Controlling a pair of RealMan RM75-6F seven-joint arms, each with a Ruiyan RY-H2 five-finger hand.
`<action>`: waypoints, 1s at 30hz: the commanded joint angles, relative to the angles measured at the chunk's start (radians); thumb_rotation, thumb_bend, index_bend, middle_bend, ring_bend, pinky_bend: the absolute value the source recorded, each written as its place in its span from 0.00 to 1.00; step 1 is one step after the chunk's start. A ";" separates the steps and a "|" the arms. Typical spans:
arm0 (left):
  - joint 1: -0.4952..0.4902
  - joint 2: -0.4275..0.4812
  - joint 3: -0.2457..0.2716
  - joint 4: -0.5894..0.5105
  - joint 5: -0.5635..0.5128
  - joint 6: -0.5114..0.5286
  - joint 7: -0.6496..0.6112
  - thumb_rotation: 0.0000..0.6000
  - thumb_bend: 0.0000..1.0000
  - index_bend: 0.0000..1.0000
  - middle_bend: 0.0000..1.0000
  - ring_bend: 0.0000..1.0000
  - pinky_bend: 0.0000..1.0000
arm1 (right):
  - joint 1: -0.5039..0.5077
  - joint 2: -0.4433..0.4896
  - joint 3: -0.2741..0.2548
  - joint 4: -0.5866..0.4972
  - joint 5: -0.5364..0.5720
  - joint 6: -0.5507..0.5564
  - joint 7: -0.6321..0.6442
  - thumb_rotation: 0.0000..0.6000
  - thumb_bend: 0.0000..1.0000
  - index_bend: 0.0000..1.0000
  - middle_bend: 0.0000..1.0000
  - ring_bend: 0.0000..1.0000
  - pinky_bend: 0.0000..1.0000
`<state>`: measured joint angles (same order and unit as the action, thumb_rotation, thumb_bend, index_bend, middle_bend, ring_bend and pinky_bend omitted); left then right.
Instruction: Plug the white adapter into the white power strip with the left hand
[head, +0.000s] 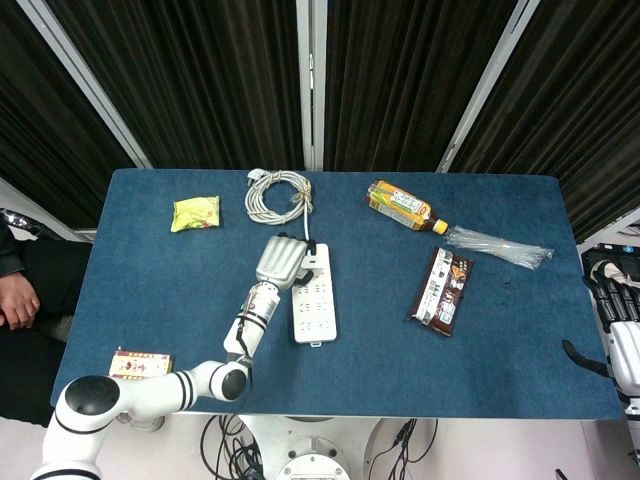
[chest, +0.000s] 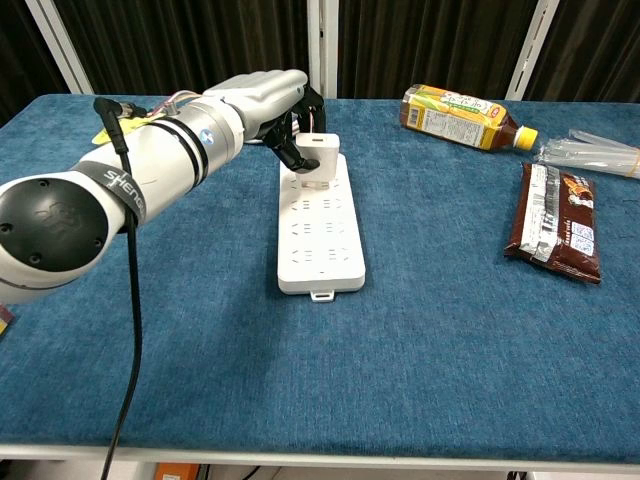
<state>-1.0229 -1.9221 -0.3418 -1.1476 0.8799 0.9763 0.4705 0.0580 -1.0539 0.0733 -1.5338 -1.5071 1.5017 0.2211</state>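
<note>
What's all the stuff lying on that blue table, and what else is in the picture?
white adapter: one, white, at the far end of the strip, held by the left hand
white power strip: one, white, table middle
cable coil: one, white, far edge
snack packet: one, yellow, far left
drink bottle: one, yellow label, far right, lying down
chocolate bar: one, brown, right
clear plastic wrapper: one, beside the bottle
small box: one, near left edge
table: one, blue
left hand: grips the adapter
right hand: off the table, right edge
</note>
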 joint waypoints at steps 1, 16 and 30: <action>0.001 0.000 -0.001 0.001 0.002 -0.001 -0.002 1.00 0.48 0.62 0.63 0.46 0.33 | 0.000 0.000 0.000 -0.001 0.000 0.000 -0.001 1.00 0.14 0.00 0.03 0.00 0.00; 0.044 0.008 0.002 0.012 0.013 -0.016 -0.081 1.00 0.48 0.62 0.63 0.46 0.33 | -0.002 -0.002 0.000 -0.003 -0.003 0.005 -0.004 1.00 0.14 0.00 0.03 0.00 0.00; 0.038 -0.020 0.014 0.068 0.055 -0.035 -0.090 1.00 0.48 0.62 0.64 0.46 0.33 | -0.010 -0.003 -0.001 -0.011 -0.004 0.016 -0.013 1.00 0.14 0.00 0.03 0.00 0.00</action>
<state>-0.9826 -1.9394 -0.3276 -1.0827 0.9348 0.9442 0.3773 0.0483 -1.0569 0.0722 -1.5451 -1.5112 1.5178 0.2077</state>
